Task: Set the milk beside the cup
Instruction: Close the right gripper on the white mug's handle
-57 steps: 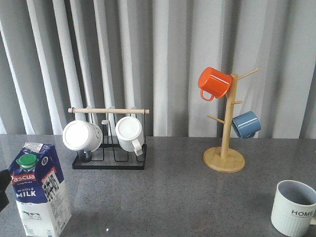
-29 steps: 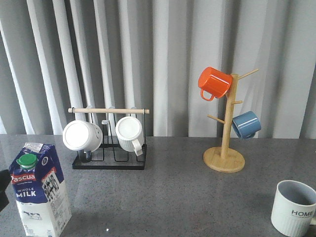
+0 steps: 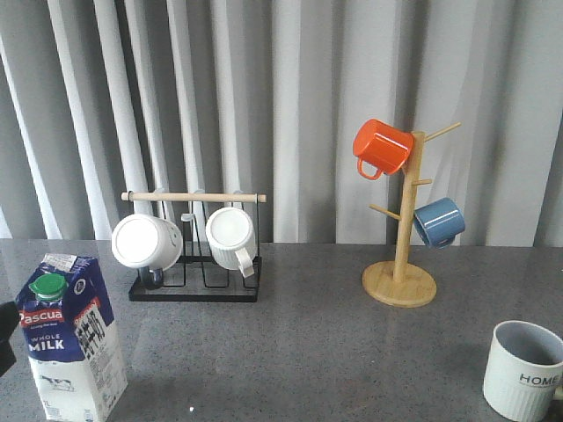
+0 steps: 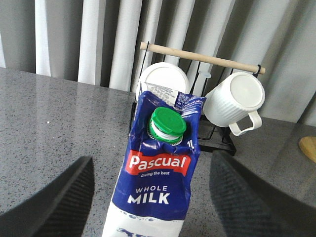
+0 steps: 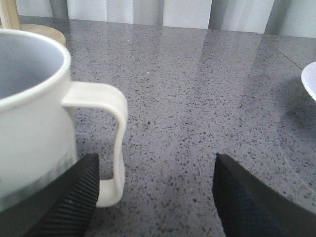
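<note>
The milk (image 3: 75,338) is a blue-and-white carton with a green cap, standing upright at the front left of the table. In the left wrist view the milk (image 4: 160,182) stands between the partly open fingers of my left gripper (image 4: 150,197), with gaps on both sides. The cup (image 3: 522,369), a white ribbed mug lettered "HOME", stands at the front right. In the right wrist view the cup (image 5: 29,118) sits beside my open right gripper (image 5: 155,197), and its handle (image 5: 111,138) lies just inside one finger.
A black rack (image 3: 195,286) with a wooden bar holds two plain white mugs (image 3: 145,241) at the back left. A wooden mug tree (image 3: 400,281) with an orange mug (image 3: 381,147) and a blue mug (image 3: 438,221) stands back right. A white dish edge (image 5: 310,79) shows beside the right gripper.
</note>
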`<state>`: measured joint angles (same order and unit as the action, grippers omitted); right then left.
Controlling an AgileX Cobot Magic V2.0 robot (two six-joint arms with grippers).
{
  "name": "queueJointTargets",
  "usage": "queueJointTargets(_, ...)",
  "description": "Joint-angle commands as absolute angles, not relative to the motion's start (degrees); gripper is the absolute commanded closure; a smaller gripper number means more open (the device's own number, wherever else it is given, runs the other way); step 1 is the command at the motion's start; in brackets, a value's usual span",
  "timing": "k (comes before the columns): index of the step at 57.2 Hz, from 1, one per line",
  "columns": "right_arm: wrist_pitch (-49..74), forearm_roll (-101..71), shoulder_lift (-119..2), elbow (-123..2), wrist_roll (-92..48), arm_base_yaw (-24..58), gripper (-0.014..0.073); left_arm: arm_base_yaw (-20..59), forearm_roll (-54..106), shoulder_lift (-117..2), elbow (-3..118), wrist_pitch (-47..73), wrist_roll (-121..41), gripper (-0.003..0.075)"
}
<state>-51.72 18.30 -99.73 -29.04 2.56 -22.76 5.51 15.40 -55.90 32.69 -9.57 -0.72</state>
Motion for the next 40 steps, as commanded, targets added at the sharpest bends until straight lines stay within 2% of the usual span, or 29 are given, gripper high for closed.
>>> queueJointTargets(1, -56.5, 18.3, -98.6, -31.2, 3.2, -23.1, 0.0122, 5.9, 15.3, -55.4, 34.7, -14.0, -0.7, 0.0231)
queueJointTargets(11, -56.4, 18.6, -99.5, -33.0, 5.6, -23.0, 0.0138, 5.9, 15.3, -55.4, 34.7, -14.0, -0.7, 0.0231)
queueJointTargets(19, -56.4, 21.2, -100.6, -34.5, 7.2, -23.0, 0.0195, 5.9, 15.3, -55.4, 34.7, -14.0, -0.7, 0.0231)
queueJointTargets(26, -56.4, 23.5, -101.8, -35.0, 7.3, -23.0, 0.0304, 5.9, 15.3, -55.4, 34.7, -14.0, -0.7, 0.0231)
queueJointTargets(37, -57.4, 23.6, -102.6, -35.0, 8.2, -23.0, 0.0572, 5.9, 15.3, -55.4, 34.7, -14.0, -0.7, 0.0231)
queueJointTargets(40, -58.0, 24.0, -102.6, -35.0, 8.2, -23.0, 0.061, 5.9, 15.3, -55.4, 34.7, -14.0, -0.7, 0.0231)
